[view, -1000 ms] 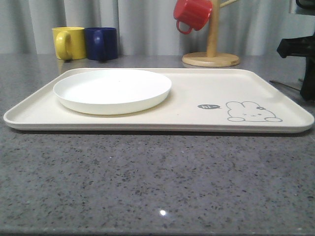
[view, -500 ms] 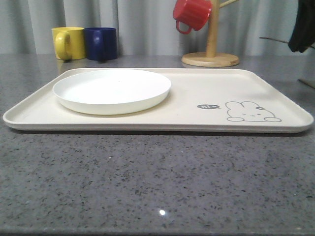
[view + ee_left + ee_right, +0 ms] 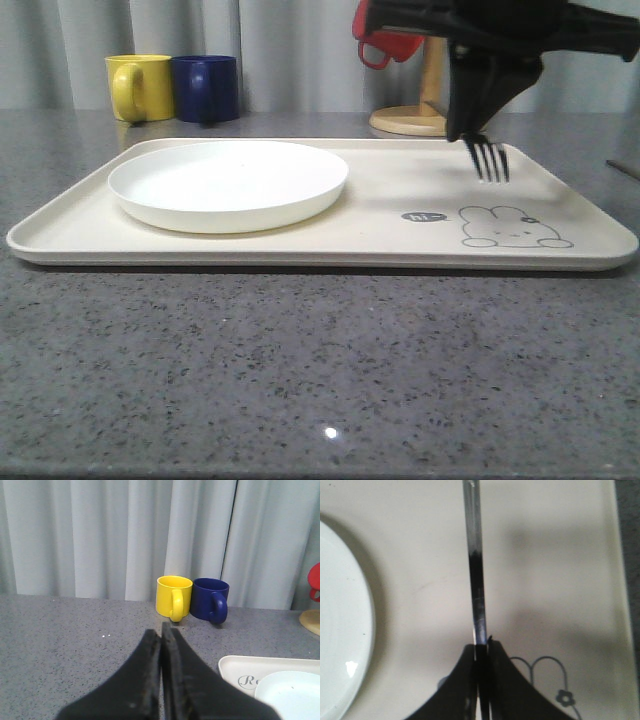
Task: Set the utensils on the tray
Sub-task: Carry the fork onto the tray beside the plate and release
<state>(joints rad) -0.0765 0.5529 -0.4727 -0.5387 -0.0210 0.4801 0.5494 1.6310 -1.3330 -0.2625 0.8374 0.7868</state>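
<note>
The right gripper (image 3: 478, 128), clamped on the fork (image 3: 489, 158), hangs it tines-down directly above the tray (image 3: 400, 245), just behind the rabbit drawing (image 3: 514, 228).

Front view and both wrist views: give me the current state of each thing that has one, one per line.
Right gripper: shut on the fork.
Fork: held above the tray, tines pointing down.
Left gripper: shut, holding nothing.
Tray: flat on the counter, no utensils lying on it.
White plate: on the tray, empty.
Yellow mug: upright.
Blue mug: upright.
Red mug: hanging on the wooden stand.
</note>
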